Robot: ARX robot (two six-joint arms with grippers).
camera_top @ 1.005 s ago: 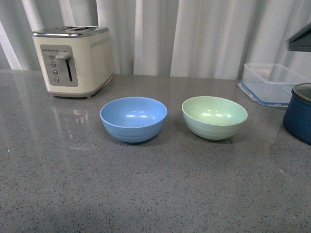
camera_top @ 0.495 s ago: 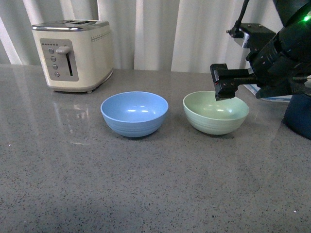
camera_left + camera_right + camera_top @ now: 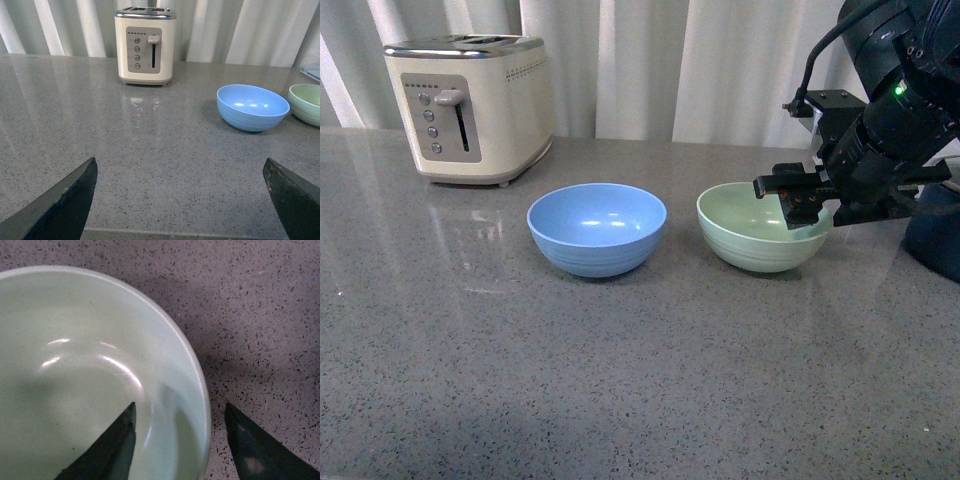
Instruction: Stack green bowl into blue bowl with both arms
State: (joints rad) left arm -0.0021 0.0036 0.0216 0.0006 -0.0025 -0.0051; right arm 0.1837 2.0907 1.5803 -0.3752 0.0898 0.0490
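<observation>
Right gripper [image 3: 805, 208] lowered, wide, straddling smooth glossy green bowl [image 3: 745, 240] rim; left gripper [image 3: 180, 170] wide.

All views share green bowl [image 3: 752, 240]; right wrist nearest — seemingly overhead.

The bulky black right arm [image 3: 895, 125], built of matte blocky segments, carries a thin black cable [image 3: 811, 65] and a small green light [image 3: 898, 91]. The fingers [image 3: 65, 205] of the left gripper [image 3: 180, 162] and the right gripper [image 3: 180, 410] are dark tapering wedges, faintly blue-tinged.
</observation>
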